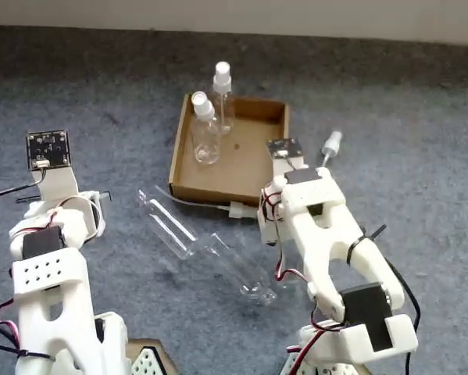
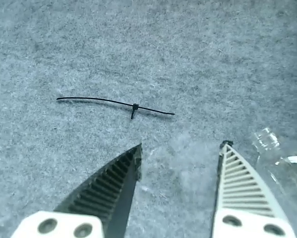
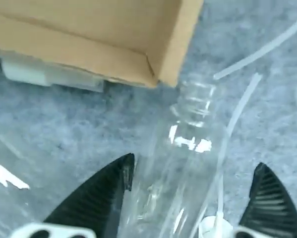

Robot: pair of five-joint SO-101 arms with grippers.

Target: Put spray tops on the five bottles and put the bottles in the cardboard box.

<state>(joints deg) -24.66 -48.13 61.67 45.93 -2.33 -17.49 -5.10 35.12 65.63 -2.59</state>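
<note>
The cardboard box lies at the table's centre, and two clear bottles with spray tops stand upright at its far left. Two uncapped clear bottles lie on the carpet in front of it. My right gripper is open, straddling another uncapped bottle that lies by the box's corner. A loose spray top lies along the box's front wall, and another is right of the box. My left gripper is open over bare carpet, a bottle neck just beside one finger.
A black zip tie lies on the grey carpet ahead of the left gripper. Thin white dip tubes cross the carpet beside the bottle under the right gripper. The right arm stretches from the near edge toward the box's front right corner.
</note>
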